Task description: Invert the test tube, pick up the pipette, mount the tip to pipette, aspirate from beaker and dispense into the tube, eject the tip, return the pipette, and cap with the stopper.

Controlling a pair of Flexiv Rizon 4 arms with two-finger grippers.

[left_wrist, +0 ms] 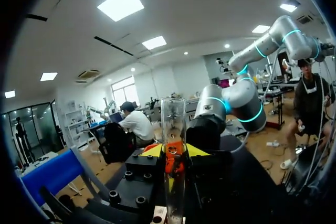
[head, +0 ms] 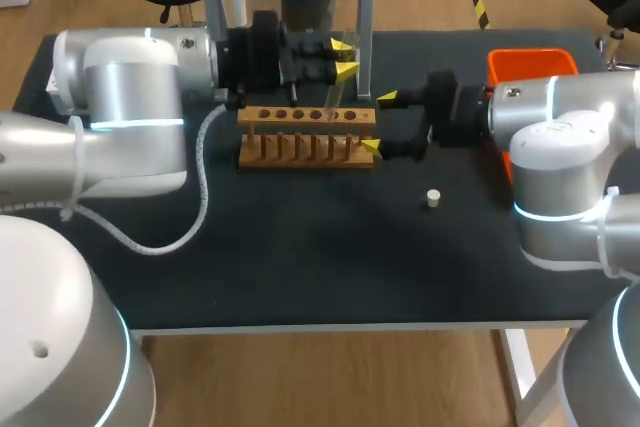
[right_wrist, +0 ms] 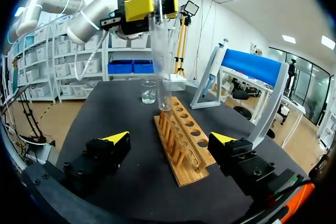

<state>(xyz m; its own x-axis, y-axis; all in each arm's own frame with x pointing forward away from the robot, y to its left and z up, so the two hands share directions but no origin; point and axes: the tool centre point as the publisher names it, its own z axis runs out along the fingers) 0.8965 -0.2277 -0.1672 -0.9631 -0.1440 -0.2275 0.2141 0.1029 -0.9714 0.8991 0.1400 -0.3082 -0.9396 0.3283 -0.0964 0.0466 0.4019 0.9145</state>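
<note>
At rack — left gripper clamps test tube | right gripper spread

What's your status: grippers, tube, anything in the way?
Left gripper shut on test tube, upright over rack. Right gripper open, astride rack end. Stopper loose on table, apart from both.

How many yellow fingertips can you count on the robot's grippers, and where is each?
4. Two on the left gripper, gripping the test tube over the wooden rack; two on the right gripper, open, one each side of the rack's end. None looks hidden.
</note>
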